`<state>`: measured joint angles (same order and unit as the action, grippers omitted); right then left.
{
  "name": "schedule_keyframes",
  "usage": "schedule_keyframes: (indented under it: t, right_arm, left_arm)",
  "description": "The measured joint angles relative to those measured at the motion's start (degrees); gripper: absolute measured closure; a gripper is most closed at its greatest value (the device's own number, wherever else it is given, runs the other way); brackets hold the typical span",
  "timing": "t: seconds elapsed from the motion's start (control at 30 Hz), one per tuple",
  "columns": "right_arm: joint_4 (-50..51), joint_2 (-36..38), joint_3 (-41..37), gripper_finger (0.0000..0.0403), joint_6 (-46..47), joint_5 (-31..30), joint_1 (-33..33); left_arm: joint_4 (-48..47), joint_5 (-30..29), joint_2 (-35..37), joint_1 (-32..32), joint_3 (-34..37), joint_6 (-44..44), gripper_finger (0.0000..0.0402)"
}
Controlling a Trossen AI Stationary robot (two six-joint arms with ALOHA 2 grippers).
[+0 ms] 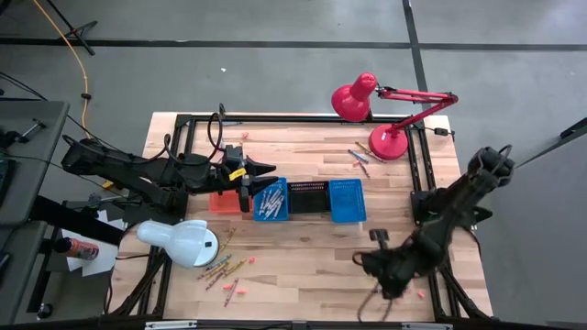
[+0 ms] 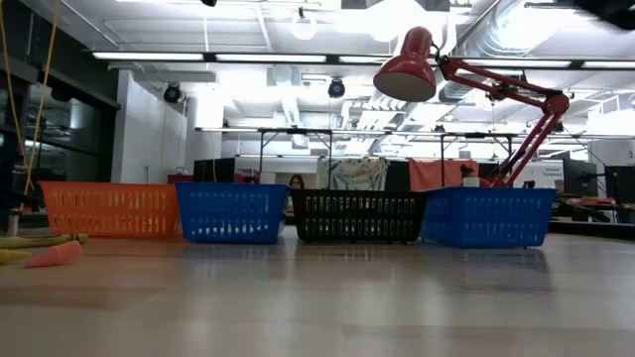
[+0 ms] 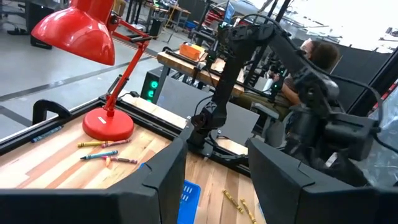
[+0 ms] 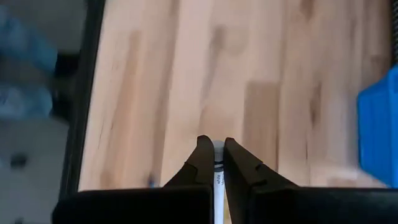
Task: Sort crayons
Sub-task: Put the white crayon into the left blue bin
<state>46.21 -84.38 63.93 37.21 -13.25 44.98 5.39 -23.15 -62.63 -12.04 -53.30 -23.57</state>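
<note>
held crayon: a pale crayon (image 4: 218, 177) is pinched between the fingers of the right gripper (image 4: 217, 163), above bare wood near the worktop's front right corner.
right gripper: pressed together on that crayon; in the high view it hangs over the front right part of the worktop (image 1: 303, 266).
sorted crayons: several crayons (image 1: 270, 200) lie in the blue basket (image 1: 271, 201) second from the left in the row.
loose crayons, front left: a scatter of crayons (image 1: 218, 269) lies near the front left edge, beside the white lamp (image 1: 183, 242).
loose crayons, back right: a few more crayons (image 1: 359, 156) lie near the back edge, just beside the red lamp's base (image 1: 389, 142).
left gripper: fingers spread and empty, over the left end of the basket row (image 1: 246, 181).
baskets: orange basket (image 1: 221, 203), blue, black basket (image 1: 308, 196) and second blue basket (image 1: 347, 201) stand in a row across the middle of the worktop.
</note>
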Motion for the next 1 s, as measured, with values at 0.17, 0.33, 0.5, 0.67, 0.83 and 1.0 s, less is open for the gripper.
schedule_keyframes:
  t: [0.17, 0.33, 0.5, 0.67, 0.83, 1.0]
  right_arm:
    - [-23.15, -0.29, -8.65, 0.0402, -2.85, -0.07, -7.91]
    - [-50.37, -1.27, -15.08, 0.0402, -4.23, -1.77, -17.8]
    - [-69.03, -1.25, -16.28, 0.0402, -6.16, -2.94, -27.66]
    - [-78.92, -1.25, -14.21, 0.0402, -10.45, -0.02, -33.69]
    - [-83.66, -1.22, -11.52, 0.0402, -15.43, 0.85, -35.69]
    - [-83.29, -1.22, -10.39, 0.0402, -16.8, 3.04, -36.89]
  left_arm:
    - [0.06, 0.0, 0.0, -0.19, 0.0, -0.34, 0.0241]
    - [1.94, 0.02, 0.01, -0.19, 0.0, -0.29, 0.0241]
    - [5.51, 0.05, 0.66, -0.19, 0.0, 2.0, 0.0241]
    - [6.34, 0.04, 2.54, -0.19, -0.02, 5.53, 0.0241]
    - [6.13, 0.04, 4.59, -0.19, -0.02, 8.87, 0.0241]
    - [6.15, -0.01, 5.37, 0.07, -0.02, 10.26, 0.0241]
